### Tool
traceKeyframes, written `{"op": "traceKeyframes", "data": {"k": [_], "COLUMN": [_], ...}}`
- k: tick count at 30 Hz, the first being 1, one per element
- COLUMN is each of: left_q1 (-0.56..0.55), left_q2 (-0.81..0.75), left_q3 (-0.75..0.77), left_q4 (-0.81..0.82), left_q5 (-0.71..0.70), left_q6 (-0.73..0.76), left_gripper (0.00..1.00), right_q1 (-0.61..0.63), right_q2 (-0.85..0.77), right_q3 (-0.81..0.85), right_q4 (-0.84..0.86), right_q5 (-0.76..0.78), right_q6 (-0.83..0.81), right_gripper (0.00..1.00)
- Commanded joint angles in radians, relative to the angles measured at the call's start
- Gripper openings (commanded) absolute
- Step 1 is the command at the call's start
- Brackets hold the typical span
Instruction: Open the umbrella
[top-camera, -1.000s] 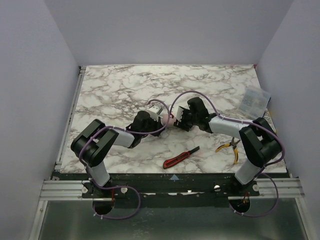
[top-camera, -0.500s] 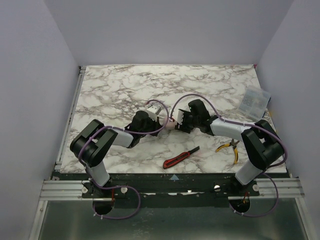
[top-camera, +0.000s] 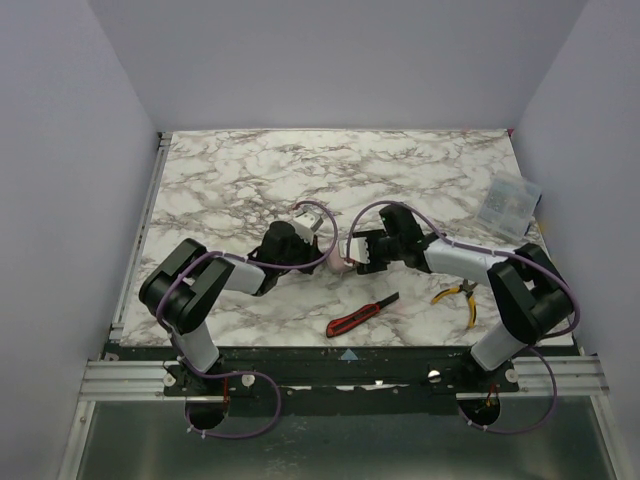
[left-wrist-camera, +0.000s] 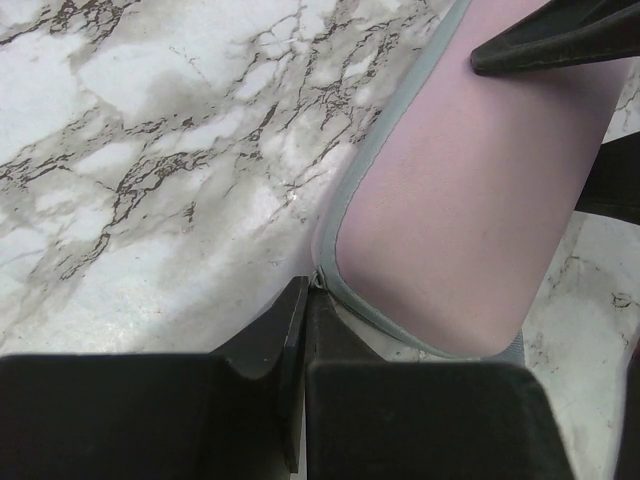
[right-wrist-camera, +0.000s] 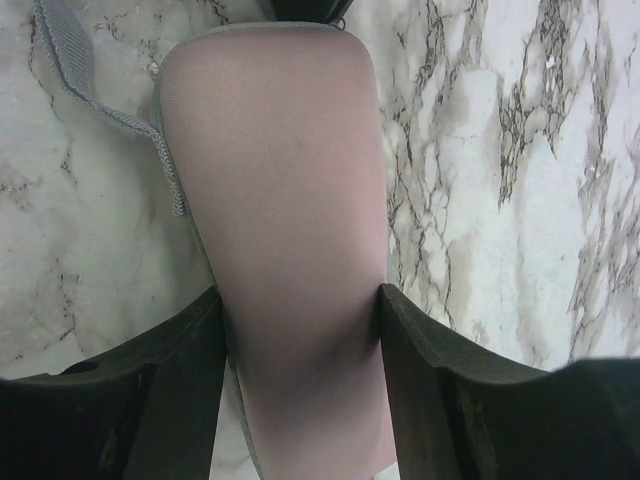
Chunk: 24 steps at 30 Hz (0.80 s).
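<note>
The folded umbrella (top-camera: 338, 262) is near the middle of the marble worktop (top-camera: 230, 180), between the two end effectors. The right end effector (right-wrist-camera: 298, 292) is clamped across its pink body, with a black finger (right-wrist-camera: 170, 380) pressed to each side. The left end effector (left-wrist-camera: 303, 300) has its fingers together, and the umbrella's grey-trimmed end touches their tips; whether any fabric is caught there cannot be told. A grey woven strap (right-wrist-camera: 65, 55) runs beside the umbrella. Nearer the arm bases lie a red-and-black knife (top-camera: 362, 315) and, to its right, yellow-handled pliers (top-camera: 458, 293).
</note>
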<state>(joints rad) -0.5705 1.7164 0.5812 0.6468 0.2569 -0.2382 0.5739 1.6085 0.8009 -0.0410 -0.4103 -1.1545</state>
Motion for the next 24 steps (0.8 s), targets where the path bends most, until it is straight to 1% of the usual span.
{"op": "traceKeyframes", "data": {"k": [1,3,4,5,6,7,9,11,13,15,17,20,24], "left_q1": [0.023,0.027,0.037,0.049,0.068,0.082,0.114,0.151,0.167,0.169,0.167,0.164,0.148], "left_q2": [-0.02,-0.023,-0.028,-0.034,-0.047,-0.061,-0.109,-0.156,-0.202,-0.238,-0.243,-0.196,-0.106], "left_q3": [0.033,0.037,0.035,0.03,0.023,0.01,-0.016,-0.034,-0.042,-0.017,0.006,0.053,0.133], "left_q4": [0.02,0.002,-0.004,-0.003,-0.001,-0.002,-0.009,-0.028,-0.058,-0.124,-0.141,-0.145,-0.138], "left_q5": [-0.023,-0.023,-0.016,0.012,0.043,0.071,0.121,0.183,0.214,0.232,0.266,0.279,0.291], "left_q6": [0.028,0.024,0.016,0.008,-0.002,-0.008,-0.008,-0.004,0.001,0.017,0.031,0.04,0.035], "left_gripper": [0.0,0.0,0.02,0.15,0.38,0.5,0.62,0.69,0.74,0.74,0.74,0.72,0.69], "right_q1": [0.004,0.004,0.004,0.004,0.003,0.002,-0.007,-0.017,-0.026,-0.032,-0.043,-0.067,-0.093], "right_q2": [0.076,0.08,0.079,0.08,0.083,0.081,0.068,0.034,-0.006,-0.055,-0.109,-0.193,-0.29], "right_q3": [-0.008,-0.003,-0.001,0.002,0.007,0.011,0.018,0.024,0.035,0.047,0.057,0.064,0.068], "right_q4": [-0.274,-0.283,-0.283,-0.282,-0.283,-0.283,-0.28,-0.271,-0.269,-0.271,-0.285,-0.333,-0.381], "right_q5": [-0.053,-0.055,-0.052,-0.05,-0.047,-0.046,-0.057,-0.078,-0.093,-0.099,-0.094,-0.076,0.008], "right_q6": [-0.094,-0.113,-0.116,-0.115,-0.114,-0.109,-0.097,-0.07,-0.022,0.044,0.133,0.264,0.473], "right_gripper": [0.54,0.55,0.57,0.62,0.69,0.77,0.88,0.93,0.97,0.99,1.0,1.0,1.0]}}
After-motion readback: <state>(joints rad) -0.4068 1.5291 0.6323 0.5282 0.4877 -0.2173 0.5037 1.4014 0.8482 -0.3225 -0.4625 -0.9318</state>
